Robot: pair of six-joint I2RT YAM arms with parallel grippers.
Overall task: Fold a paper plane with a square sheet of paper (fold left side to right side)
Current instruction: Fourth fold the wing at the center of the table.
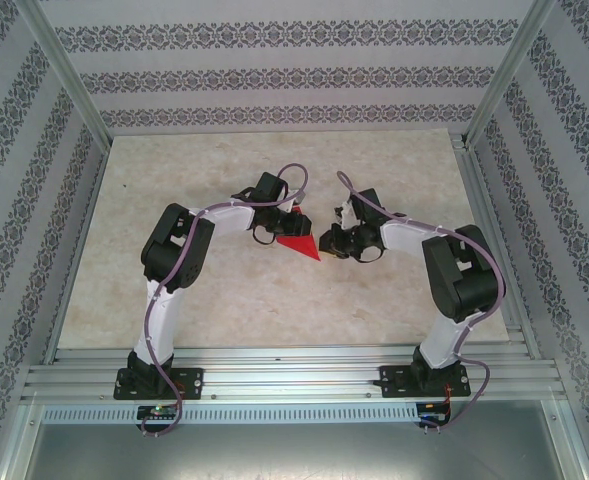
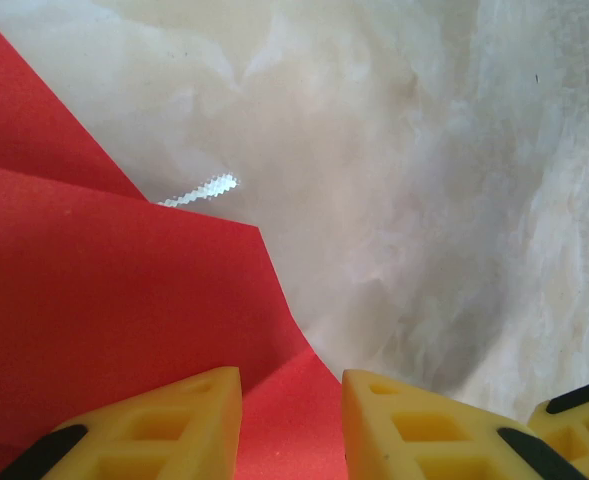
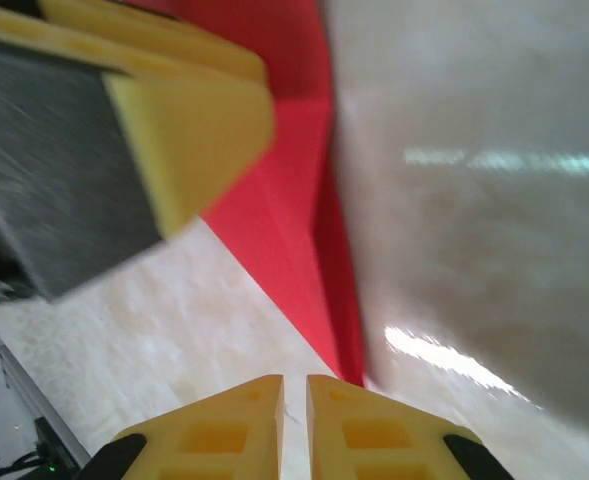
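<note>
Patterned walls [image 1: 274, 75] and an aluminium frame [image 1: 294, 372] close in a pale, marble-look worktop [image 1: 224, 300]. The frame's rails run along the near edge, where both arms are bolted.

The left arm [image 1: 174, 260] rises from its base at the near left and bends in toward the middle of the worktop. The right arm [image 1: 459, 275] does the same from the near right. Their wrists come close together over the centre.

The sheet of paper [image 1: 300, 246] lies on the worktop at the centre, between the two wrists. It is bright red and already folded into a pointed shape, with its sharp tip toward the near right. The left wrist view shows the sheet of paper [image 2: 104, 320] in two overlapping layers, with a straight folded edge crossing it. In the right wrist view the sheet of paper [image 3: 284, 180] narrows to a thin point, with a crease running along it.

The left claw [image 1: 292, 226] sits over the far left part of the paper. Its own camera shows the left claw [image 2: 292, 400] with its yellow fingers clearly apart, red paper lying in the gap between them. One of its fingers [image 3: 199, 125] rests over the paper.

The right claw [image 1: 324, 243] is at the paper's pointed end. Close up, the right claw [image 3: 294, 400] has its fingers almost together, only a thin slit left and nothing caught in it. The paper's tip ends just beside one finger.
</note>
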